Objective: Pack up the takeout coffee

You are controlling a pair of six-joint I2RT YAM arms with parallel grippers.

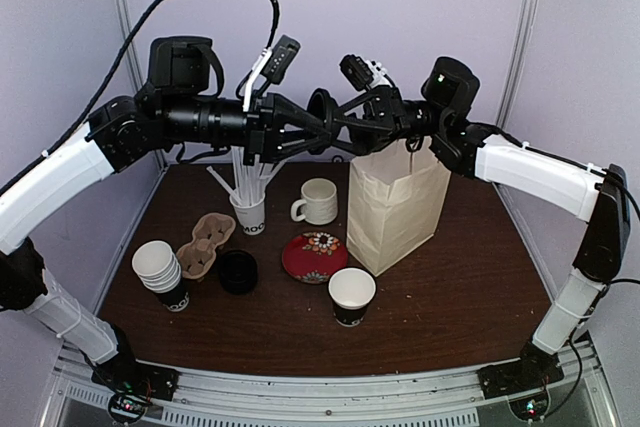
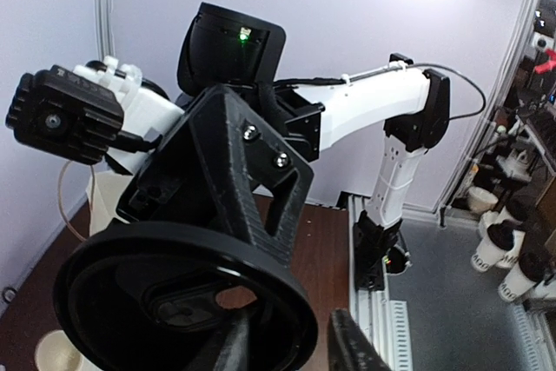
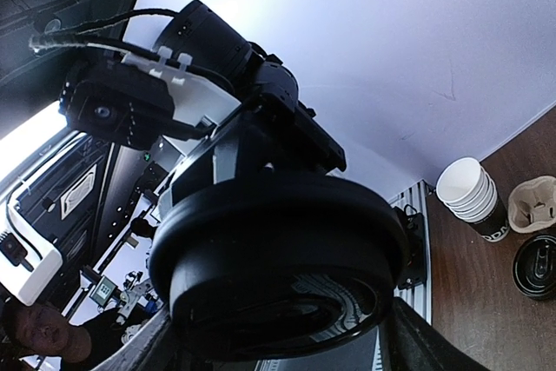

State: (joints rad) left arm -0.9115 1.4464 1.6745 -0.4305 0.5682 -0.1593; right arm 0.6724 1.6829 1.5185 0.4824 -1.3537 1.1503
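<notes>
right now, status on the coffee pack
left claw and right claw meet at black lid midair, grips unclear. black cup lidless by paper bag.

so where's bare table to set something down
Bare table right of the paper bag, and the near strip in front of the open cup. Crowded left of the bag: cup stack, carrier, black lid, red dish, mug.

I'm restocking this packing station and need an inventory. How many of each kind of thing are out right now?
Black lids: 2 (one lying flat, one lifted)
Open paper cup standing alone: 1
Stack of paper cups: 1
Straw-filled cup: 1
Cream ceramic mug: 1
Cardboard cup carrier: 1
Red patterned saucer: 1
Paper bag: 1
Total: 9
</notes>
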